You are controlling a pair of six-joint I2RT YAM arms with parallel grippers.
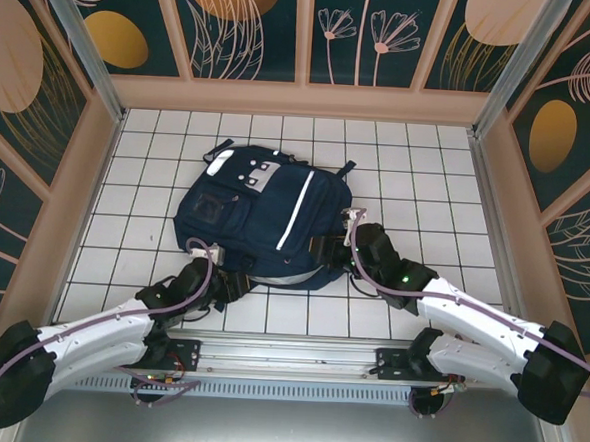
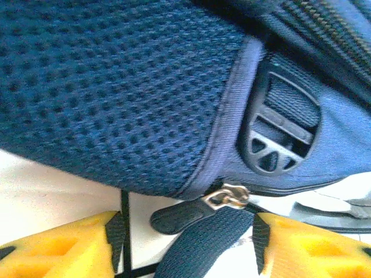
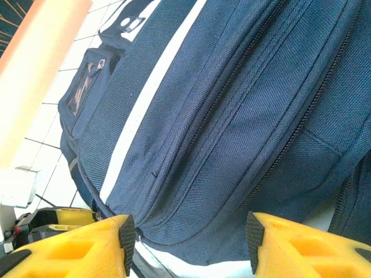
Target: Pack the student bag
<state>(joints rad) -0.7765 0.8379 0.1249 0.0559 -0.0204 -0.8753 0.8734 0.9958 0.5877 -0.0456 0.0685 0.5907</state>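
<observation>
The blue student bag lies flat in the middle of the white table, with the left gripper and right gripper both spread apart at its near edge.

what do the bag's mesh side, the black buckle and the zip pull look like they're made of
Student bag: navy woven synthetic, likely nylon or polyester, with a visible diagonal weave. Mesh panel: knitted spacer mesh, dotted with holes. Buckle: matte black moulded plastic. Zip pull: dark rubbery tab, probably, on a shiny metal slider.
</observation>
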